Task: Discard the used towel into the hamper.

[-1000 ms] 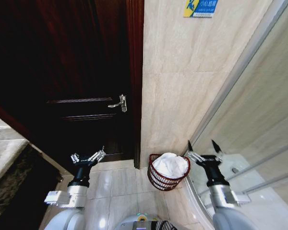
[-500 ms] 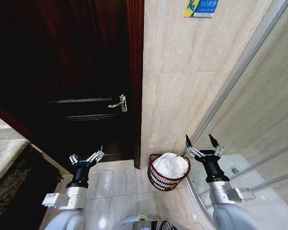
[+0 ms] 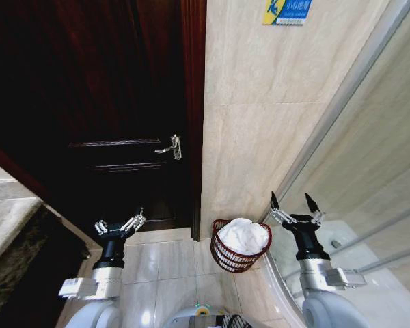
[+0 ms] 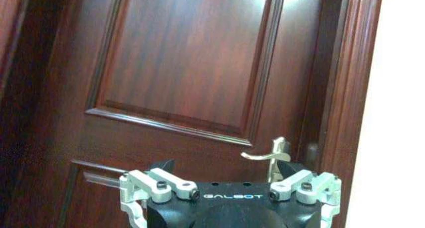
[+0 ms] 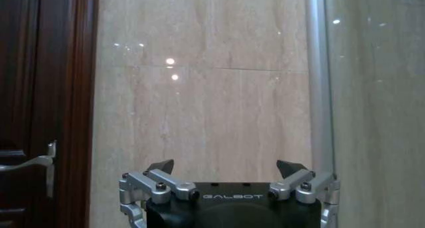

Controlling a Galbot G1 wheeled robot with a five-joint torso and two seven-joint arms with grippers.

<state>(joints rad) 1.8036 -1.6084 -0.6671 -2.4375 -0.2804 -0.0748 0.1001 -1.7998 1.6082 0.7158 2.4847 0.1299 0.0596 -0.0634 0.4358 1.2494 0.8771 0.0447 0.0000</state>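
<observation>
The hamper (image 3: 225,257), a small dark reddish-brown wire basket, stands on the floor against the tiled wall. A white towel (image 3: 242,235) lies bunched inside it and rises a little above the rim. My right gripper (image 3: 295,206) is open and empty, raised just right of the hamper. My left gripper (image 3: 118,224) is open and empty too, held up to the left in front of the door. In the wrist views both grippers (image 4: 229,180) (image 5: 227,168) point forward with nothing between the fingers.
A dark wooden door (image 3: 109,102) with a silver lever handle (image 3: 170,147) fills the left. Beige tiled wall (image 3: 260,123) stands behind the hamper. A glass shower enclosure with a metal frame (image 3: 342,102) runs along the right. A stone counter edge (image 3: 3,212) is at far left.
My right gripper has shifted slightly, first left then back right, staying open. My left gripper has barely moved. The towel and hamper have not moved.
</observation>
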